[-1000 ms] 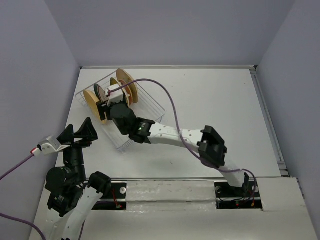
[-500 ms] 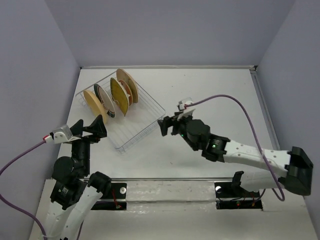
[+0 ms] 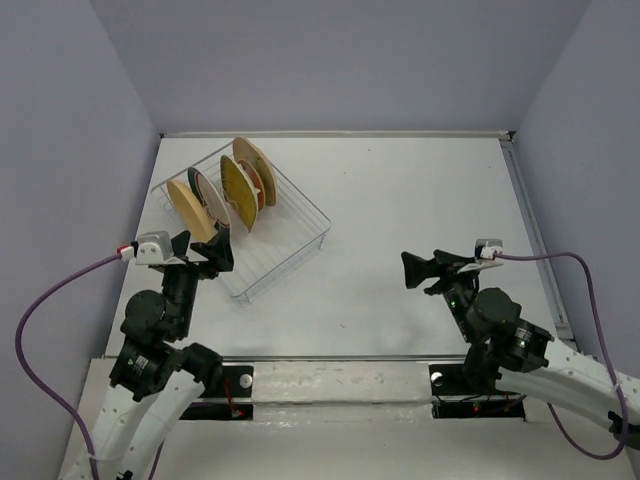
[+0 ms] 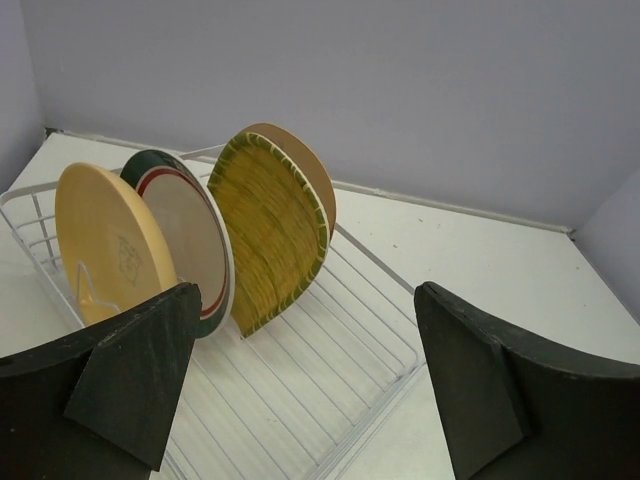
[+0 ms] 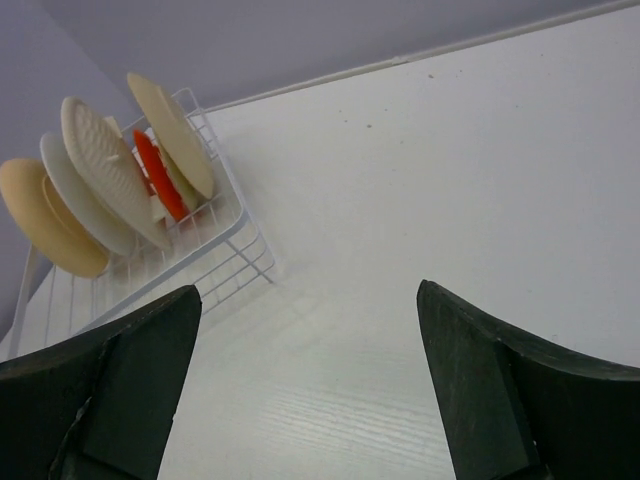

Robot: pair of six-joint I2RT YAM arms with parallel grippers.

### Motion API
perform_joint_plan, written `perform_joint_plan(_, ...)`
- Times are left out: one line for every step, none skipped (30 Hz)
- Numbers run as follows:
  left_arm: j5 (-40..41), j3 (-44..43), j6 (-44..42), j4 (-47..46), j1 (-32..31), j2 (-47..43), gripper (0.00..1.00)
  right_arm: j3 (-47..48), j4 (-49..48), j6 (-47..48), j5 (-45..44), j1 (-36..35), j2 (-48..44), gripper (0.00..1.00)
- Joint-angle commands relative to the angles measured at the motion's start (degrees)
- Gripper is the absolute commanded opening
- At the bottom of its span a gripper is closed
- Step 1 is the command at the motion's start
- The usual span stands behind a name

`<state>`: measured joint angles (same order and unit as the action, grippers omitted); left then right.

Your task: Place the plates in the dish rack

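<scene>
Standing on edge between the wire prongs, the plates are seen gathered toward the far left end of the dish rack (image 3: 292, 248), which is set askew at the far left of the table (image 3: 420, 190). A tan plate (image 3: 188, 208) is found nearest the left arm. It is followed by a white plate (image 3: 207, 195) with green and red rim rings, then a ribbed yellow plate (image 3: 237, 192). A small red-orange plate (image 5: 158, 176) comes next, and a second tan plate (image 3: 250, 160) is placed at the far end. All are leaned slightly and are carried by the rack. A pale edge is glimpsed just beside the red-orange plate in the right wrist view, but whether it is a sixth dish cannot be told.

The left gripper (image 3: 203, 250) is held just beside the rack's near left side and is pointed toward the plates. Its jaws are spread wide and nothing is gripped between them. In the left wrist view the tan, white and yellow plates are framed between its fingers (image 4: 140, 370). The right gripper (image 3: 412, 271) is held low over the right side of the table, well apart from the rack, and is pointed toward it. Its jaws are likewise parted, and nothing is carried in them.
</scene>
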<state>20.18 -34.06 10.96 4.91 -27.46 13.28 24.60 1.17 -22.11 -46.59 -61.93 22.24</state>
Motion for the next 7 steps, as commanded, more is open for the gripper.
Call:
perform_joint_plan(-2.0,0.6,-1.0,-4.5,0.7,0.0,0.99,0.2,4.8,-1.5,-5.9,0.1,-2.0,0.96)
perform_joint_plan(-2.5,0.7,-1.0,-4.6,0.7,-0.5,0.99,0.4,5.1,-1.6,-6.4,0.1,-2.0,0.97)
perform_joint_plan(-2.8,0.8,-1.2,-4.5,0.7,-0.8,0.99,0.4,5.2,-1.7,-6.5,0.1,-1.9,0.97)
perform_joint_plan(-2.9,0.9,-1.3,-4.5,0.7,-0.9,0.99,0.6,5.2,-1.8,-6.5,0.1,-1.7,0.98)
perform_joint_plan(-3.0,0.8,-1.2,-4.5,0.7,-0.9,0.99,0.9,5.2,-1.9,-6.4,0.1,-1.3,0.98)
perform_joint_plan(-3.1,0.6,-0.9,-4.5,0.7,-0.5,0.99,1.2,5.3,-2.1,-6.2,0.1,-0.6,0.98)
perform_joint_plan(-3.3,0.5,-1.0,-4.5,0.7,-0.5,0.99,1.5,5.3,-2.3,-6.2,0.1,-0.2,0.98)
